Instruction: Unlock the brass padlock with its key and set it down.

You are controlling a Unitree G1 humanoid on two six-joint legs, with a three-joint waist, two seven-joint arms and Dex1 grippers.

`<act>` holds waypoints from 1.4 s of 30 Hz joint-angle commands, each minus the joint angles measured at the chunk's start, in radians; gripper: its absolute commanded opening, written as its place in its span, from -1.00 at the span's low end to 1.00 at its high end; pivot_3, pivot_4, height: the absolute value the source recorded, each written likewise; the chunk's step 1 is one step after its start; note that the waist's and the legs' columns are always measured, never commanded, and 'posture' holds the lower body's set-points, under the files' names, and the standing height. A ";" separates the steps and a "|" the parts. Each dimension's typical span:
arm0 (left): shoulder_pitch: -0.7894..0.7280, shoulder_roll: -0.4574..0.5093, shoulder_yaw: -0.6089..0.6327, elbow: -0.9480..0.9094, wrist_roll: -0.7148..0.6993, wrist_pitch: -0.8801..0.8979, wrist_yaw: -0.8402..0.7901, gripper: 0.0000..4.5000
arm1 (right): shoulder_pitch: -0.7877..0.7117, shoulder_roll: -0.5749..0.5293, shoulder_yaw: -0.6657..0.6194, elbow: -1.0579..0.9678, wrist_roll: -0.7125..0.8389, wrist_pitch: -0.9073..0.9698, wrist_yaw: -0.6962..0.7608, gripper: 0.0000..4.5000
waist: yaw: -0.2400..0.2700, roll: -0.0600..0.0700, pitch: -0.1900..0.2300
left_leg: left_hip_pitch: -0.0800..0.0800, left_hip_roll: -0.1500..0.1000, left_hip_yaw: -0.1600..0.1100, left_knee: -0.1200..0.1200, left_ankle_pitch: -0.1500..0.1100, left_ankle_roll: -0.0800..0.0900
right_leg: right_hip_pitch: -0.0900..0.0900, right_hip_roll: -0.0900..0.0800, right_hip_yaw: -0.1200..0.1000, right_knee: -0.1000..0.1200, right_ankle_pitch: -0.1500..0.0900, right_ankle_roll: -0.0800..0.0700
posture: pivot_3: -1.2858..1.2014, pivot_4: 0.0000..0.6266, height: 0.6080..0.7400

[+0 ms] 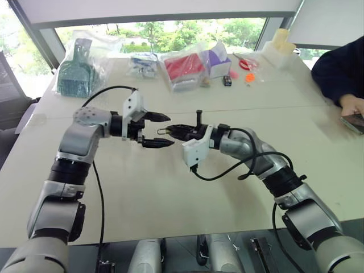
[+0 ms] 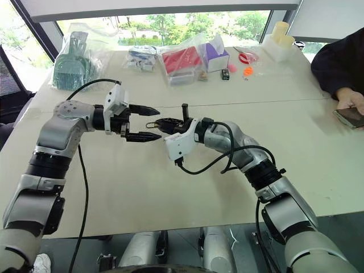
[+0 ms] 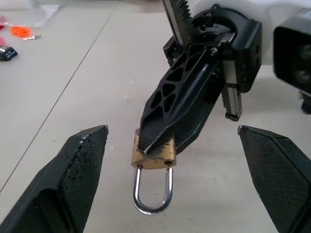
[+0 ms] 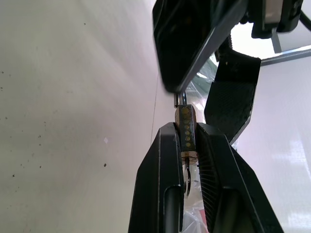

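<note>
My right gripper (image 4: pixel 185 125) is shut on the body of the brass padlock (image 3: pixel 153 156) and holds it above the table (image 1: pixel 170 193). The silvery shackle (image 3: pixel 152 194) sticks out past the fingertips toward my left gripper (image 1: pixel 169 130). That gripper is open, one finger (image 3: pixel 73 174) on each side of the shackle, touching nothing. In the right wrist view a slim silvery piece (image 4: pixel 187 172), apparently the key, shows at the padlock's base between my shut fingers.
Along the table's far edge lie plastic bags with green items (image 1: pixel 77 68) and red items (image 1: pixel 183 67), small colourful trinkets (image 1: pixel 249 77) and a white container (image 1: pixel 280 48). A person's dark sleeve (image 1: pixel 340 68) and phone (image 1: pixel 354 121) are at the right.
</note>
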 commanded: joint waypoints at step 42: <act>0.042 -0.045 0.028 0.135 0.036 -0.152 0.127 -0.98 | 0.007 0.002 -0.029 -0.090 0.057 0.045 0.036 -1.00 | 0.004 0.000 0.000 | 0.000 0.000 0.001 0.000 0.000 -0.001 | 0.000 0.000 0.000 0.000 0.000 0.000 | 0.03 -0.52 1.00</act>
